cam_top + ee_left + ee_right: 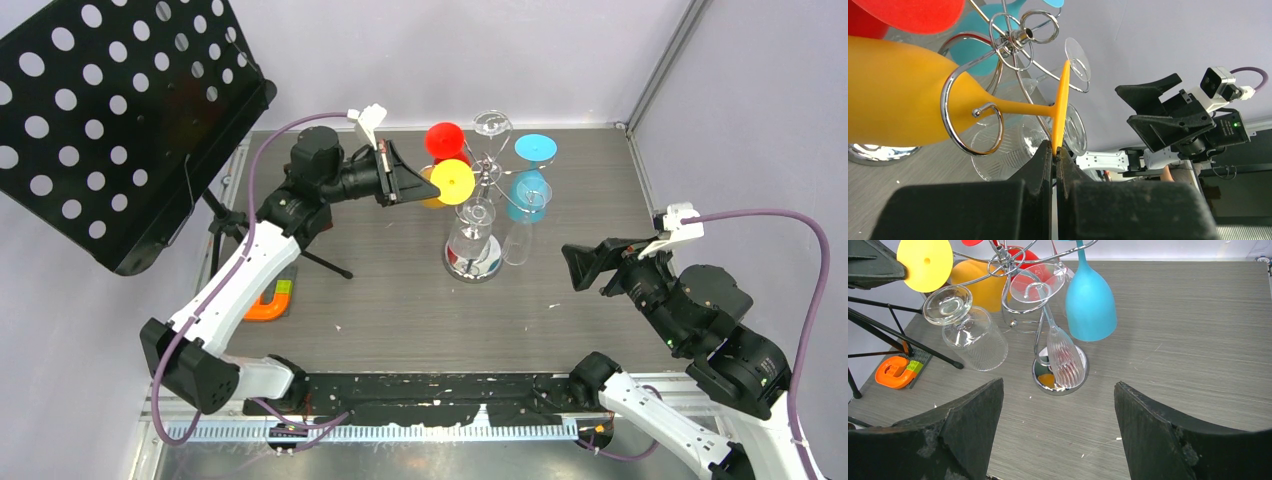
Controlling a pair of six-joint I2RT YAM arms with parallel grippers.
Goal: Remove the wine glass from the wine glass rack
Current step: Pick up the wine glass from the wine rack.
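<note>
The chrome wine glass rack [487,172] stands at the table's middle back on a round mirrored base [455,268]. Red [444,138], blue [536,147] and clear glasses [470,235] hang from it. A yellow wine glass [893,95] hangs upside down with its stem in a curled arm [955,80] of the rack. My left gripper [1054,150] is shut on the rim of its yellow foot [453,182]. My right gripper [1058,384] is open and empty, high over the table in front of the rack's base [1040,377], in the top view [575,265] to the rack's right.
A black perforated music stand [120,110] rises at the left, its tripod legs [325,265] reaching onto the table. An orange U-shaped piece [270,300] lies by the left edge. Purple walls close the back and right.
</note>
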